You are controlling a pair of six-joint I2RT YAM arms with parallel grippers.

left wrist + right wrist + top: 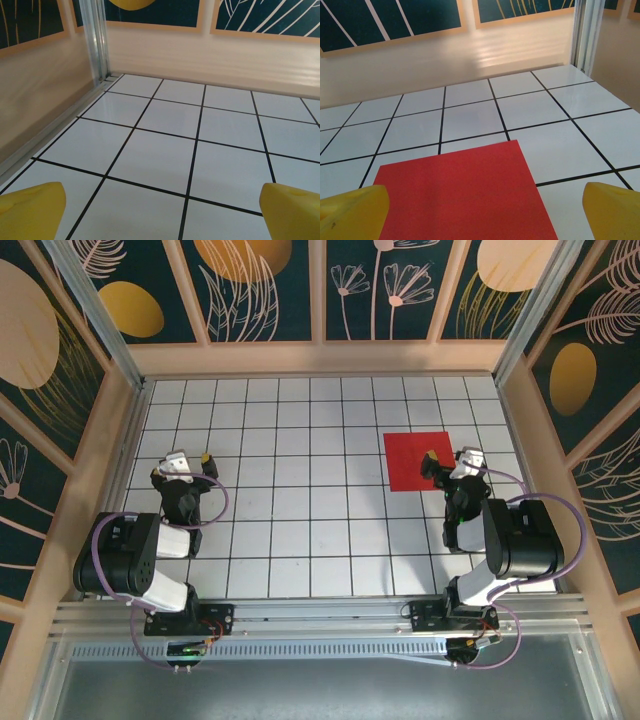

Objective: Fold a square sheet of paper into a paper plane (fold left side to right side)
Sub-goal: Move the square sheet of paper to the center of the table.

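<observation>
The square sheet of paper is bright red and lies flat on the tiled table right of centre, about two tiles wide. In the right wrist view the sheet of paper fills the lower middle, its far right corner in sight. My right gripper hovers over the sheet's right edge. It is open, its yellow fingertips wide apart, with nothing held. My left gripper is far off on the left side over bare tiles, open with yellow fingertips spread.
White grid tiles cover the table. Beige walls enclose it at the back and both sides, and a metal corner post stands ahead of the left gripper. A metal rail carries both arm bases along the near edge.
</observation>
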